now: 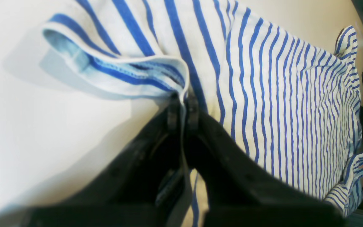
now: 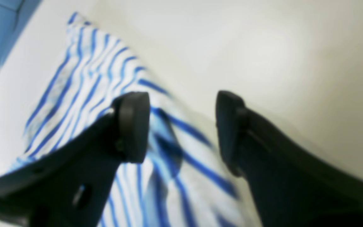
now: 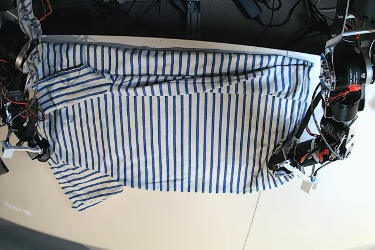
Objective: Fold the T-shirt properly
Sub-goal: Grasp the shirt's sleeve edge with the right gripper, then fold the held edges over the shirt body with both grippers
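Jaws clamped on the T-shirt [image 1: 263,94] hem, left gripper [image 1: 183,108]; right gripper [image 2: 181,126] apart over cloth — should bite both layers before lifting.

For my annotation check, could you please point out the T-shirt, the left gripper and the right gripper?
T-shirt [image 3: 176,127], base view, middle of the striped body.
left gripper [image 1: 183,108], left wrist view, tips shut on the hem.
right gripper [image 2: 183,126], right wrist view, between open tips.

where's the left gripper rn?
Base view, right side: left gripper shut on the T-shirt hem corner, near the table's front edge.
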Robot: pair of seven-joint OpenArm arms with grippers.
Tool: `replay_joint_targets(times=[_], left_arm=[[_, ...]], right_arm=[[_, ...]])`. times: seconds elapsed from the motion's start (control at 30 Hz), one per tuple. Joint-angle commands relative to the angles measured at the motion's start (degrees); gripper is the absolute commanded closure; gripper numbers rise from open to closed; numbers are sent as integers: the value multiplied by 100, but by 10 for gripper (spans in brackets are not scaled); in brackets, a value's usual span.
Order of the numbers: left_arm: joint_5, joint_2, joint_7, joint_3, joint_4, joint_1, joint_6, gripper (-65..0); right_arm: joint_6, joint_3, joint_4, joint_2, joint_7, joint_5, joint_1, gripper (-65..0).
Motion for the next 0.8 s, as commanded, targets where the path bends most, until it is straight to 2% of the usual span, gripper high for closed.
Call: replay_joint_targets(times=[0.0,0.13,0.33,0.4,0.57,0.67,0.77], left_arm=[[-70,-31,0,-4,70,-190,-152,0],[-68,-33,0,-4,70,-190,-152,0],[-68,-35,-4,-4,70,-190,-152,0],[-66,-35,-20,-4,70,-190,-152,0],[-66,-37,-151,-4,70,-208,-152,0],[-68,-42,-195,-4,70,-275,-152,0],[-70,-87,-192,-4,70,-420,-152,0]], right_arm=[[422,-7,35,-66,-345,-138,46,-343],[437,-111,144,-236,-354,-590,149,-343],[435,-1008,144,-280,-369,-662,396,-331],[433,-1360,146,-275,-363,-719,424,-262],[413,-1834,341,-275,-208,-1182,407,0],[415,-1845,640,-258,-216,-1537,389,0],[417,-1845,1082,-192,-299,-1574,337,0]])
